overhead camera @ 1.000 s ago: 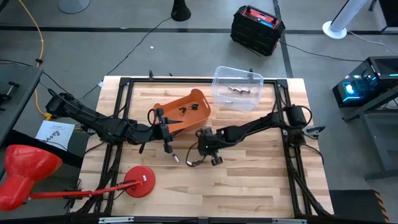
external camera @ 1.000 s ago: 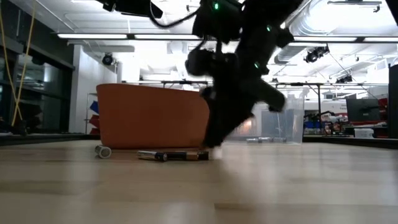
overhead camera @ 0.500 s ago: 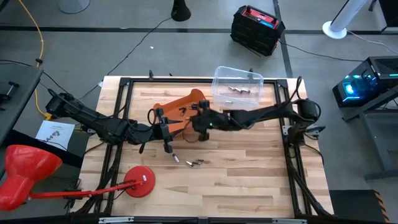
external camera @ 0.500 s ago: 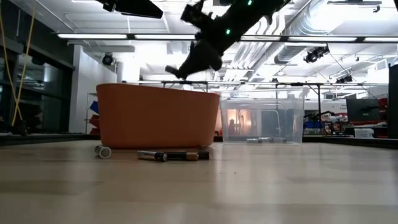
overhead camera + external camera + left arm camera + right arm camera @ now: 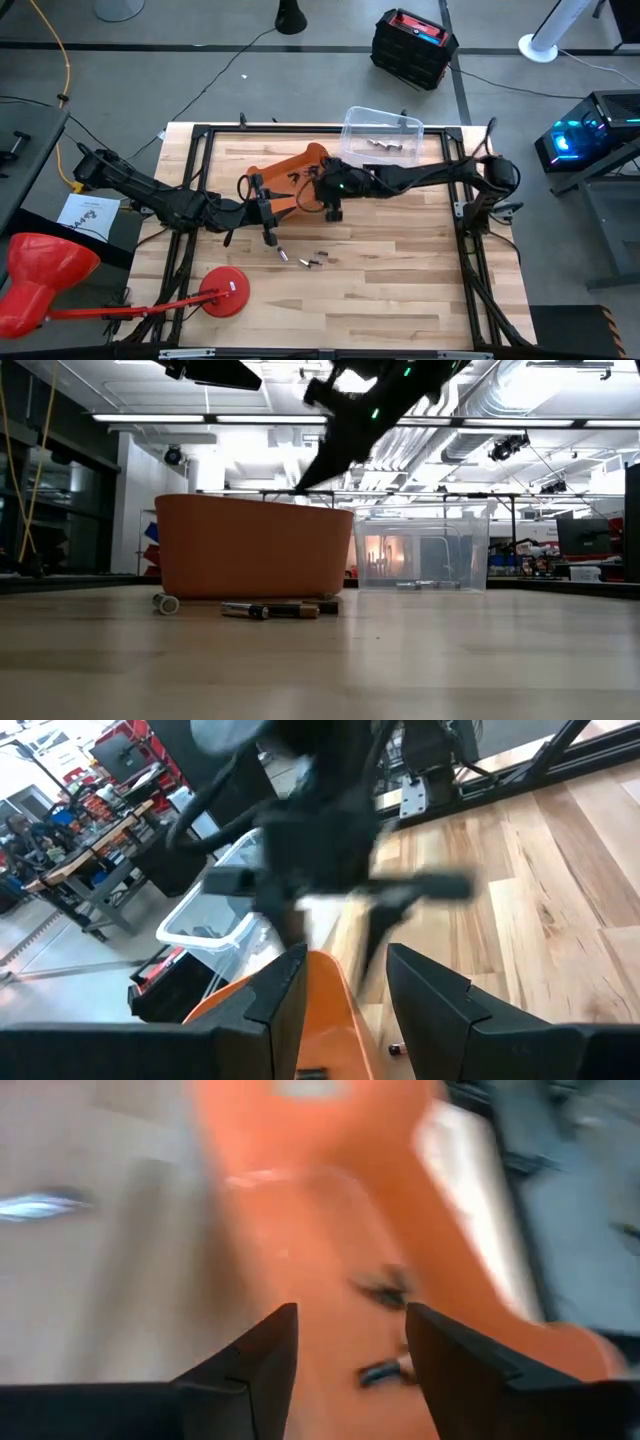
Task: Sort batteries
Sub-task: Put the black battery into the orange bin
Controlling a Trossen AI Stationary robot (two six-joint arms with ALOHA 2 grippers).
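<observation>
An orange bin (image 5: 292,182) stands mid-table, with several dark batteries (image 5: 306,174) lying inside it; they also show in the right wrist view (image 5: 384,1371). A clear bin (image 5: 383,140) behind it holds a few silvery batteries (image 5: 384,145). Loose batteries (image 5: 316,262) lie on the wood near the orange bin and show in the low view (image 5: 280,610). My right gripper (image 5: 331,206) hangs open and empty above the orange bin's right end (image 5: 350,1360). My left gripper (image 5: 268,228) is open at the bin's left near corner (image 5: 345,1005); I cannot tell whether it touches the bin.
A red lamp-like stand (image 5: 226,294) sits near the table's front left corner. A black frame (image 5: 200,135) borders the table. Bare wood (image 5: 400,290) lies in front of the bins and toward the right.
My right gripper has risen from the table beside the loose batteries. It has moved toward the far edge and now hangs over the orange bin. The loose batteries lie where they were.
</observation>
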